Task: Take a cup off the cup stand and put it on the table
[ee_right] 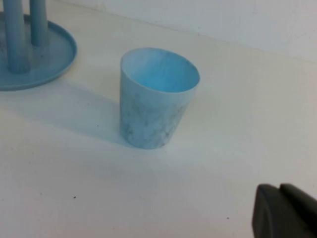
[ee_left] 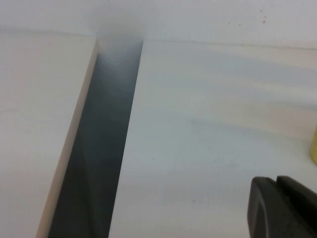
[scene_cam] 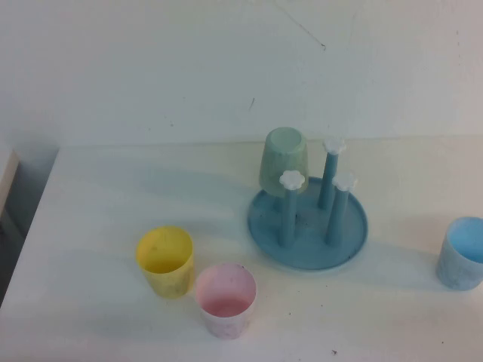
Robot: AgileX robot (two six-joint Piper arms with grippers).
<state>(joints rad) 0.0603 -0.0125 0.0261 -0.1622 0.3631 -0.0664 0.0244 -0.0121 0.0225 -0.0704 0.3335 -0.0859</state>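
Note:
The pale mint-green cup (scene_cam: 284, 160) hangs upside down on the back-left peg of the round blue cup stand (scene_cam: 309, 253), right of centre on the white table (scene_cam: 98, 188). Three other pegs with white flower caps stand bare. Neither arm shows in the high view. My left gripper (ee_left: 276, 180) is shut and empty, low over the table near its left edge. My right gripper (ee_right: 280, 188) is shut and empty over the table, near the light blue cup (ee_right: 156, 96). The stand's rim (ee_right: 54, 54) shows in the right wrist view.
The light blue cup (scene_cam: 461, 253) stands at the far right. A yellow cup (scene_cam: 165, 260) and a pink cup (scene_cam: 226, 299) stand upright at front left. A dark gap (ee_left: 99, 148) runs along the table's left edge beside another pale surface.

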